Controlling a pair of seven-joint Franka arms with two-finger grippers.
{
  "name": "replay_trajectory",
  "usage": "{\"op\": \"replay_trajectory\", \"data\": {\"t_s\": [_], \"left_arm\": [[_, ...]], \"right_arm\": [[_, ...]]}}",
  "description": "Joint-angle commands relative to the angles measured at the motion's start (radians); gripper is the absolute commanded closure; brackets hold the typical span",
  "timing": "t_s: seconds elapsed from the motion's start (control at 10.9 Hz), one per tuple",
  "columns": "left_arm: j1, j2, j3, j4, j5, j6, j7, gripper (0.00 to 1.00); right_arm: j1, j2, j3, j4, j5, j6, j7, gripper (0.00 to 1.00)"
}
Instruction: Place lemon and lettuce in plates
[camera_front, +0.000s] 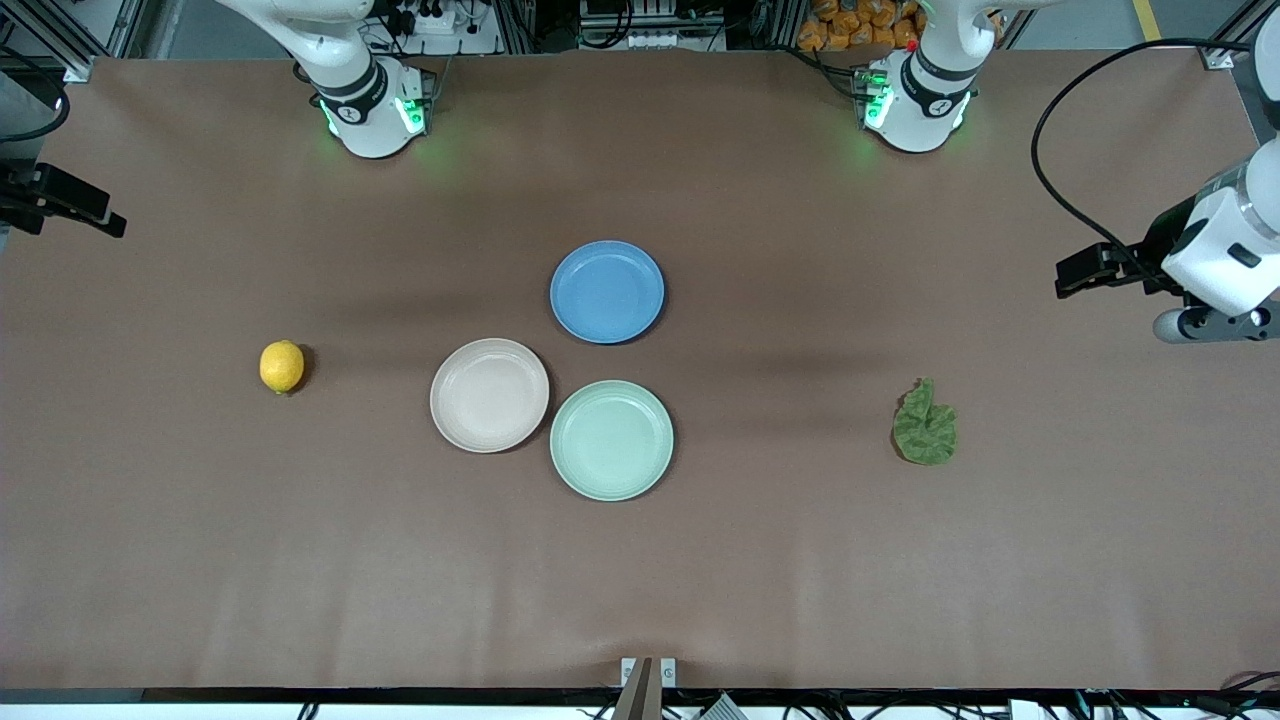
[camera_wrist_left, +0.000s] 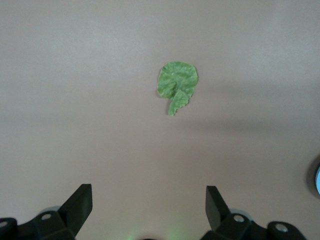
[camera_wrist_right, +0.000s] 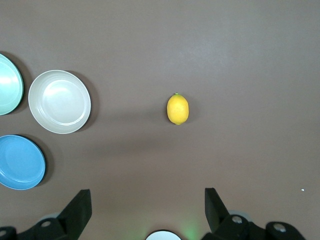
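Front view: lemon (camera_front: 282, 367) and lettuce (camera_front: 924, 423) lie on the brown surface (camera_front: 800, 560), flanking beige-pink plate (camera_front: 489, 395) and mint plate (camera_front: 611, 440). Left wrist view: left claw (camera_wrist_left: 149, 205) released above lettuce (camera_wrist_left: 178, 85). Right wrist view: right claw (camera_wrist_right: 148, 207) released above lemon (camera_wrist_right: 177, 109).

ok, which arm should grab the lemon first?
Right. The lemon lies toward the right arm's end of the table, and the open right pincer looks straight at it. The left pincer, also open, faces the lettuce.

Plates (camera_front: 489, 395) sit between lemon (camera_front: 282, 367) and lettuce (camera_front: 924, 424), well apart from both
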Motion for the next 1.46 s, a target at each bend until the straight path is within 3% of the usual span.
{"op": "replay_trajectory", "data": {"t_s": [0.0, 0.64, 1.37], "left_arm": [[-0.003, 0.04, 0.001, 0.011, 0.025, 0.042, -0.007, 0.0], [0.008, 0.214, 0.001, -0.021, 0.022, 0.226, -0.007, 0.0], [0.036, 0.253, 0.001, -0.323, 0.016, 0.595, -0.004, 0.0]], "right_arm": [[-0.01, 0.005, 0.008, -0.002, -0.008, -0.007, -0.006, 0.0], [-0.011, -0.003, 0.008, -0.072, -0.009, -0.001, -0.004, 0.0], [-0.005, -0.003, 0.01, -0.189, -0.037, 0.04, -0.004, 0.0]]}}
